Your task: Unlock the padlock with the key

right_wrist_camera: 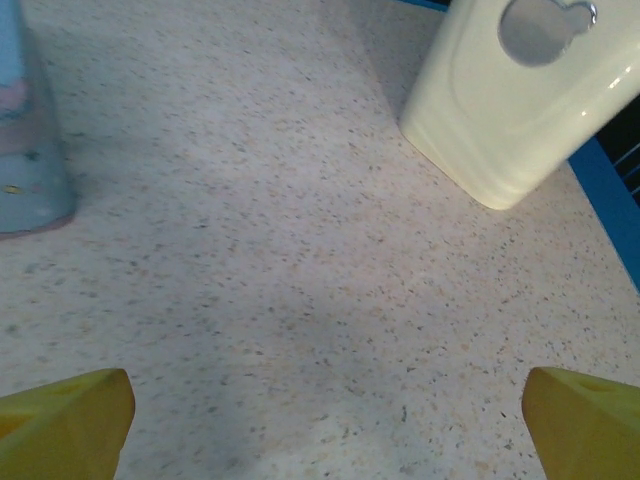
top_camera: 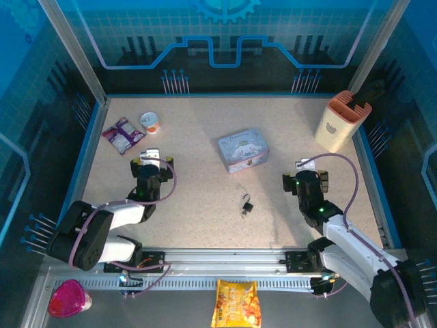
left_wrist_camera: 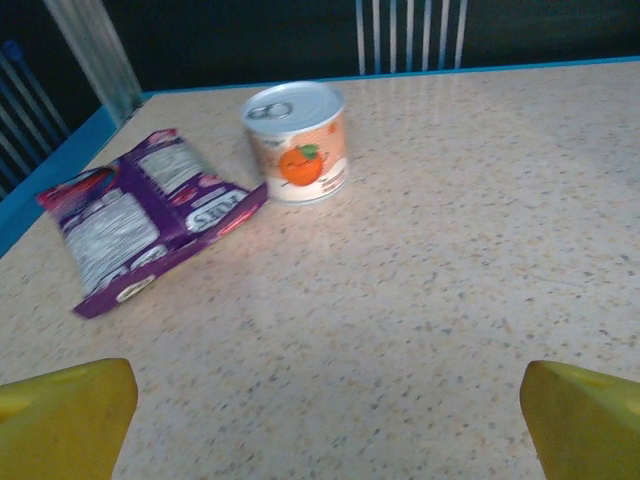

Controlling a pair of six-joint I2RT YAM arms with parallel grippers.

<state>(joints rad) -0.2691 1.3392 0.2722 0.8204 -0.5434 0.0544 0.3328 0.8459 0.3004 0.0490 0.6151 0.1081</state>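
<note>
Lying mid-table, 1 padlock (top_camera: 248,205) w/ 1 key (top_camera: 243,213) adjoining, long axis approx near-far. L gripper (top_camera: 151,156) & R gripper (top_camera: 311,165) gaping, gripping nothing.

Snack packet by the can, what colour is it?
The packet is purple, best in left wrist view.

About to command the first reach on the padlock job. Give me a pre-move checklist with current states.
1. Left gripper open and empty: ok.
2. Right gripper open and empty: ok.
3. Padlock located, lying on the table between the two arms: ok.
4. Key told apart from the padlock: cannot tell, the two read as one tiny dark cluster in the top view.
5. Padlock locked or already open: cannot tell, too small.
6. Tin box apart from the padlock, on its far side: ok.
</note>
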